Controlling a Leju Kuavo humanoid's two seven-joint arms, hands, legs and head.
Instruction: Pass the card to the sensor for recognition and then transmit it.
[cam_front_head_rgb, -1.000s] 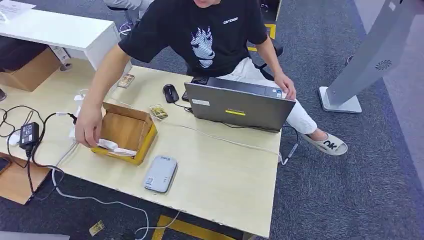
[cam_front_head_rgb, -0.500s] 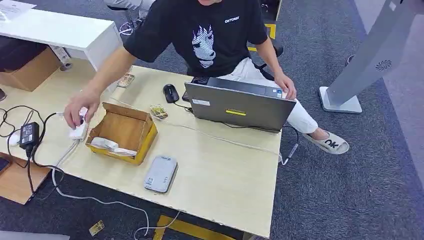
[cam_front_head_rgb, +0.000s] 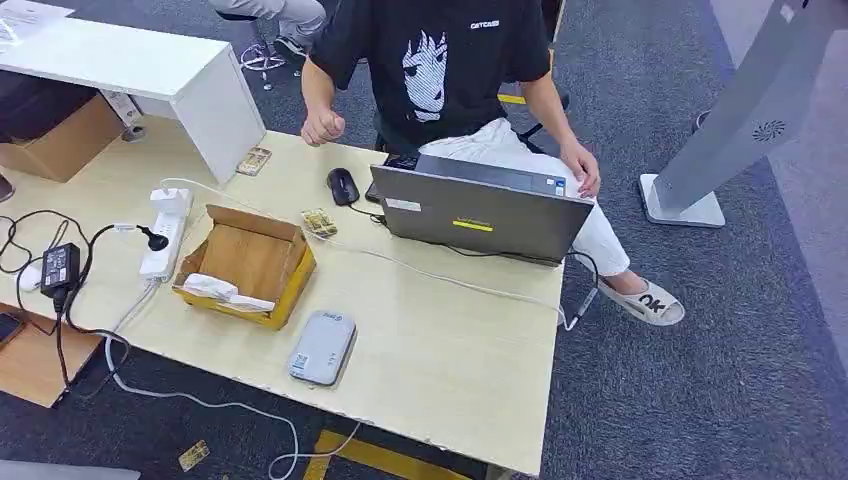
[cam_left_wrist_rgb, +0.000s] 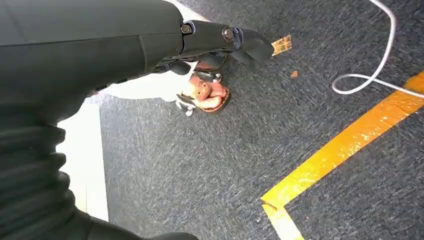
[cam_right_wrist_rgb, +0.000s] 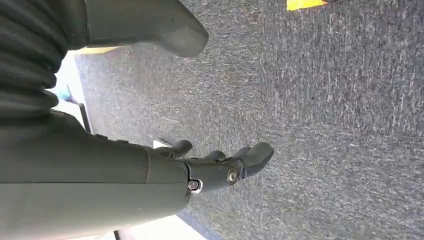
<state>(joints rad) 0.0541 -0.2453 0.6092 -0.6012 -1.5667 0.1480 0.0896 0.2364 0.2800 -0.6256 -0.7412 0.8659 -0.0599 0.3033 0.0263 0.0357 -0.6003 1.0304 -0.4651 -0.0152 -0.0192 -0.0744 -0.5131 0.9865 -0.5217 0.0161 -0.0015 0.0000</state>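
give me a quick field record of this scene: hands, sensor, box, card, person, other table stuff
left hand: hangs over the carpet, holds nothing
right hand: hangs over the carpet, fingers apart, holds nothing
sensor: grey reader flat near the table's front edge
box: open cardboard, white paper inside, beside the sensor
card: small, flat between the box and the laptop
person: seated behind the laptop, one hand on its edge, the other raised in a fist
other: mouse, power strip

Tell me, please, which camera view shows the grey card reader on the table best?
The head view: the card reader lies in full sight near the table's front edge, beside the cardboard box. The left wrist and right wrist views look down at carpet past the hanging left hand and right hand.
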